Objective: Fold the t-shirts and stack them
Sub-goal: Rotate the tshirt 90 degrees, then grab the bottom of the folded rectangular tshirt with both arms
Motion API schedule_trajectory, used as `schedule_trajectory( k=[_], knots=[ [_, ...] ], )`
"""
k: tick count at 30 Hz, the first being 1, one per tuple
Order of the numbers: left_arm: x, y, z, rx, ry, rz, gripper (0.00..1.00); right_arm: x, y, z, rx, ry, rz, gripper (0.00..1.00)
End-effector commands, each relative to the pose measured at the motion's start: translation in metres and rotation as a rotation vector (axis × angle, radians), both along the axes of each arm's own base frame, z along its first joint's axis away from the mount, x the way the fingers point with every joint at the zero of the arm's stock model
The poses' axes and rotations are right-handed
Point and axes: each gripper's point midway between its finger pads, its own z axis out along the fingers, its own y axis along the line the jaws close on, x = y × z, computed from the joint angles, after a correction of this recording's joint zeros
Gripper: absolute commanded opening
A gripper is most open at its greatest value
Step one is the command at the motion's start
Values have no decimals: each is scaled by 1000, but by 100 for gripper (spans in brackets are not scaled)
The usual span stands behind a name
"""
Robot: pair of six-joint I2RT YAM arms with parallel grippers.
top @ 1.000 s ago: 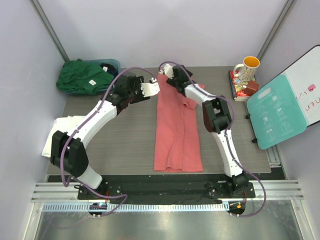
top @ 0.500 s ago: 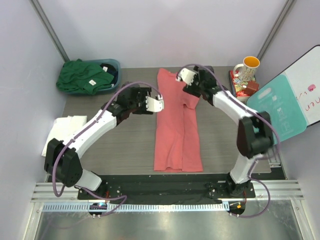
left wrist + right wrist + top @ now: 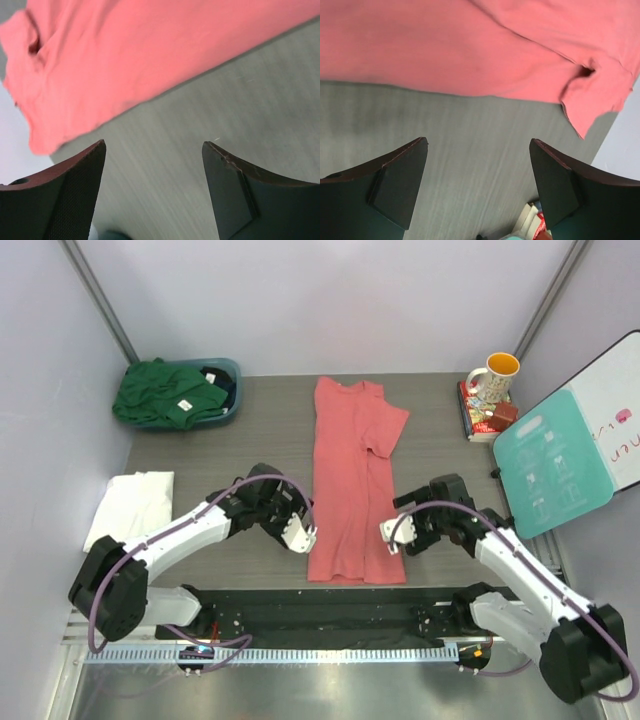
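Coral-red t-shirt (image 3: 352,480), both my jaws wide and empty beside its hem; pinching one layer probably spoils the fold.

teal tub (image 3: 229,370) far left, orange-lined mug (image 3: 494,377) on books (image 3: 478,420) far right, teal board (image 3: 551,462) leaning nearby

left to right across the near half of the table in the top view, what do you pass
white t-shirt → left gripper → coral-red t-shirt → right gripper → teal board
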Motion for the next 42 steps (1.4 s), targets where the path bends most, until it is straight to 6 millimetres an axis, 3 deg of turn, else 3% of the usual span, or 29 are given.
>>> schedule_trajectory(
  k=[1, 3, 6, 9, 11, 12, 14, 16, 21, 26, 35, 42],
  knots=[
    [-41, -14, -9, -34, 1, -245, 79, -43, 8, -16, -3, 4, 210, 89],
    [-57, -16, -16, -22, 22, -297, 80, -63, 10, -23, 3, 17, 287, 88],
    [-74, -18, -22, -33, 44, -353, 83, -76, 13, -30, 20, 1, 338, 88],
    [-79, -17, -29, -14, 73, -334, 84, -61, 22, -16, 82, -68, 301, 87],
    [-71, -24, -17, -39, 93, -266, 84, -53, 32, 0, 191, -41, 193, 82],
    [-69, -27, -11, -53, 100, -236, 84, -41, 39, 22, 238, -84, 164, 80],
    [-60, -30, 4, -93, 115, -134, 84, -46, 52, 37, 293, -32, 143, 77],
    [-50, -31, 20, -142, 88, -59, 85, -53, 60, 39, 301, -5, 145, 76],
    [-36, -15, 34, -167, 3, 68, 84, -82, 85, 24, 315, 36, 281, 74],
    [-30, 1, 41, -166, -59, 142, 84, -97, 100, 4, 270, 113, 371, 74],
    [-18, 0, 62, -210, -96, 202, 84, -114, 122, -6, 195, 194, 552, 73],
    [-12, -3, 74, -220, -134, 195, 84, -124, 136, -18, 174, 230, 596, 68]
  ],
)
